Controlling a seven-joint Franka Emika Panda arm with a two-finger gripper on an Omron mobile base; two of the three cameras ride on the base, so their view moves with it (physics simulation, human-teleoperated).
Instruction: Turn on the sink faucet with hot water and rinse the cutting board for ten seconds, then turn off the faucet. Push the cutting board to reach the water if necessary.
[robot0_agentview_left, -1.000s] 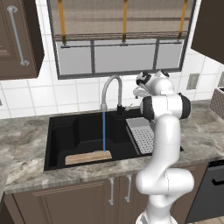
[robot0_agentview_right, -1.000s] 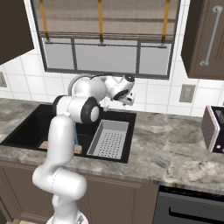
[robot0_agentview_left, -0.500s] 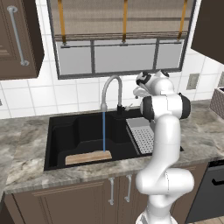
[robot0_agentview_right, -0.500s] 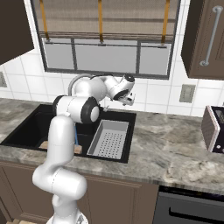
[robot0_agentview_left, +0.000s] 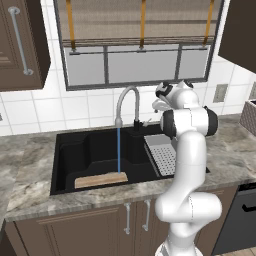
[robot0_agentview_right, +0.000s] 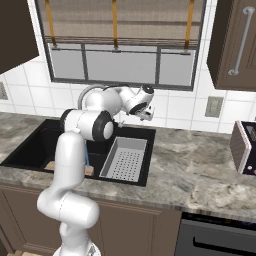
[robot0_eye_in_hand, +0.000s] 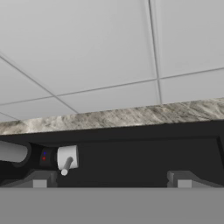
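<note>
In sink (robot0_agentview_left: 70, 165) | cutting board (robot0_agentview_left: 100, 180) flat, lengthwise along front wall; water (robot0_agentview_left: 118, 150) hits it

Glossy white rounded arm (robot0_agentview_left: 186, 165) segments, dark joint bands, bulbous base

light: even and flat, no clear source | shadows: faint | glare: none | dark spot: sink (robot0_agentview_left: 75, 150) interior reads near-black, detail lost | focus: base views slightly soft, hand view crisp | edges: straight, no warping
</note>
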